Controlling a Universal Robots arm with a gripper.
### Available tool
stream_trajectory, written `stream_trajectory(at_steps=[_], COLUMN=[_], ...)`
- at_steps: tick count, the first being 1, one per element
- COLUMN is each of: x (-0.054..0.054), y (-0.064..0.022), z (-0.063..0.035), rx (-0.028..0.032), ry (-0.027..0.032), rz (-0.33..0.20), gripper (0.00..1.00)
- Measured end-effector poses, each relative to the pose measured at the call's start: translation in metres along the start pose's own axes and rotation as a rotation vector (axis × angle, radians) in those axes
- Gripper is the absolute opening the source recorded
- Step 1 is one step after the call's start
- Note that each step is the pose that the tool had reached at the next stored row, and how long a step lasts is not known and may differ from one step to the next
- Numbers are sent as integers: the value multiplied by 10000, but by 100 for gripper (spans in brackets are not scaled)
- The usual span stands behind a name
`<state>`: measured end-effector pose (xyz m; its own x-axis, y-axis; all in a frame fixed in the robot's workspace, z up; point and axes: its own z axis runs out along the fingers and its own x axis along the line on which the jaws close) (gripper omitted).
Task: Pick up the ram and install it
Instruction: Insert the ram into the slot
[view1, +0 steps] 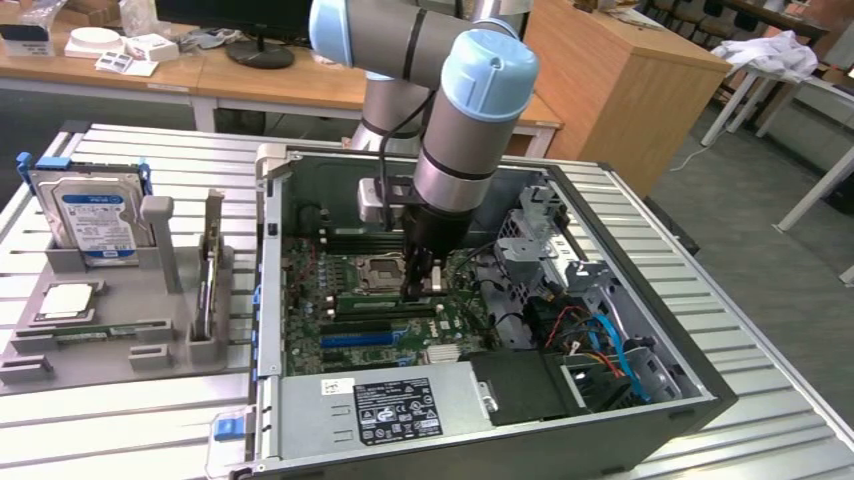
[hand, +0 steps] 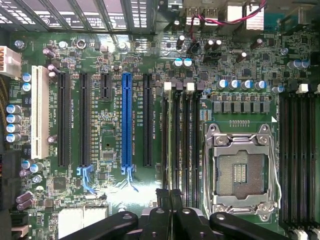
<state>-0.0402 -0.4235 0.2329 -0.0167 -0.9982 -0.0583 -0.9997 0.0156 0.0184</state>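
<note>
Gripper (view1: 424, 289) clenched low over memory slots (hand: 181, 140), exterior view's right of socket (view1: 382, 268) (ram in grip? cannot tell); slight misalignment could jam it or scrape the board (hand: 113, 125).

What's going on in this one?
A robot arm reaches into the open computer case, its shut gripper down at the end of the memory slots beside the empty processor socket. The ram, a green stick, appears to stand in the slot under the gripper; whether it is gripped or fully seated cannot be told.
</note>
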Motion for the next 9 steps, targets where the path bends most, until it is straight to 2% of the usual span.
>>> stream_trajectory(at_steps=[9], x=[2], y=[0], z=[11], rx=[0], ry=[1], rz=[0], gripper=[12])
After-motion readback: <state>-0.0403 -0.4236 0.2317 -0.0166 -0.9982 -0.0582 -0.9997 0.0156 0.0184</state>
